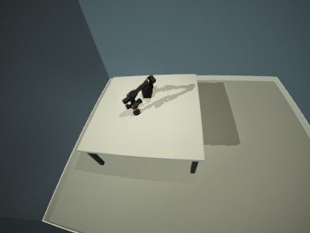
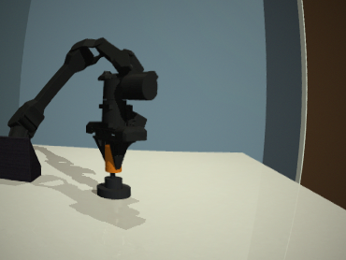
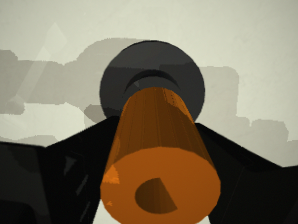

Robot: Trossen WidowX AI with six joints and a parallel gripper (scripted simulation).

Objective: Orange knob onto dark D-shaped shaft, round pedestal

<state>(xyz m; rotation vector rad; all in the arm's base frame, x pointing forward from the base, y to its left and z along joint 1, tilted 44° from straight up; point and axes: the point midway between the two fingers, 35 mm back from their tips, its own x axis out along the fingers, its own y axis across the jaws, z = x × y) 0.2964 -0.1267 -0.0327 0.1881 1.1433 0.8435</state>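
- Gripper point(image 2: 112, 161) point(image 3: 155, 126): pinching the orange knob point(image 2: 110, 160) point(image 3: 161, 165), upright, above the pedestal point(image 2: 114, 191) point(image 3: 150, 62).
- Shaft point(image 2: 112, 175): dark, visible between knob and pedestal.
- Pedestal: round, on the table point(image 1: 155, 138) point(image 2: 196, 206).
- Base point(image 2: 21, 159) point(image 1: 147, 91): beyond the pedestal, apart.

- The kind of place cannot be told with certainty; a plain room is shown, perhaps for robot tests.
- A pale table point(image 1: 167, 138) point(image 2: 196, 206) with dark legs is seen at the centre of the top view.
- On it a black robot arm point(image 1: 138, 90) point(image 2: 56, 84) is mounted.
- Blue-grey walls point(image 1: 188, 38) point(image 2: 187, 75) are seen behind.
- At the right edge of the exterior view, a brown surface point(image 2: 327, 93) is shown.
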